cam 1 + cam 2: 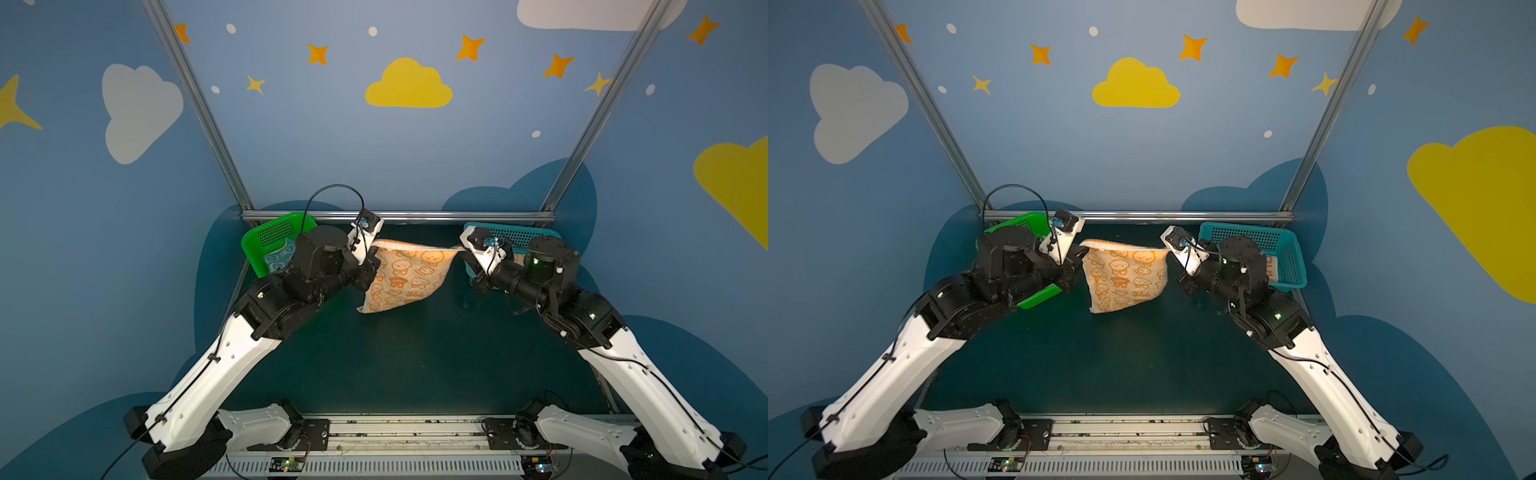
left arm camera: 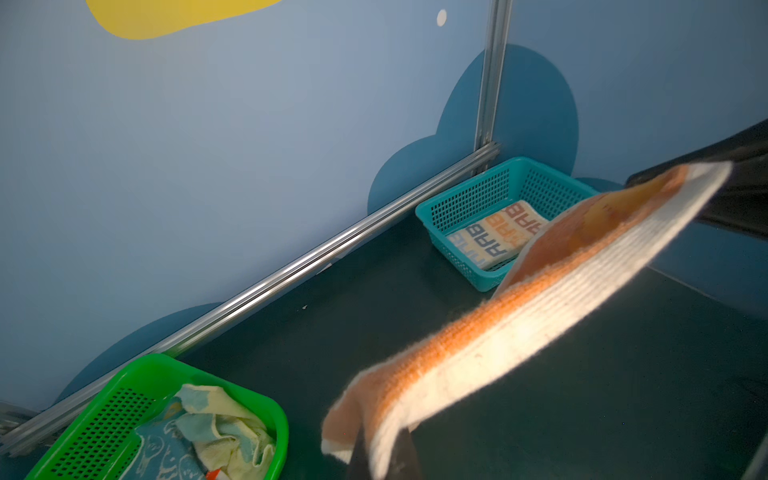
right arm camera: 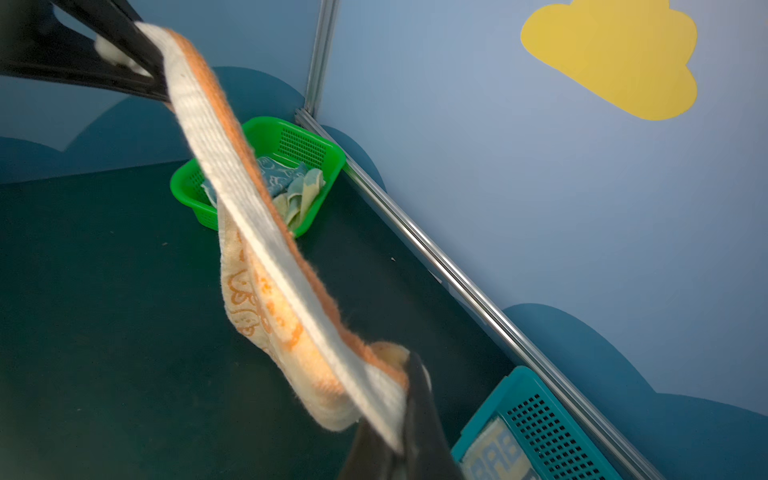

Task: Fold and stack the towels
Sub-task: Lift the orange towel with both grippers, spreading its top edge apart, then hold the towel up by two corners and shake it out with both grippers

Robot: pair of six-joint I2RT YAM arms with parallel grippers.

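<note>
We hold orange towel (image 1: 405, 274) stretched above table (image 1: 415, 353), between baskets: left jaws pinch one top corner, right jaws other; rest hangs limp. Done, we judge: one folded towel (image 2: 494, 235) lying in teal basket (image 2: 469, 203). Left: fold this one, then crumpled blue and yellow towels (image 2: 224, 432) in green basket (image 2: 104, 415). Terry thick, fuzzy, floppy, white ribbed hem (image 2: 561, 299). Baskets stiff perforated plastic, rectangular.

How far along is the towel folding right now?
Done: one folded towel lies in the teal basket. In hand: the left gripper and right gripper each pinch a top corner of the orange towel, holding it stretched over the table. Left: the crumpled towels in the green basket, blue and pale yellow.
</note>
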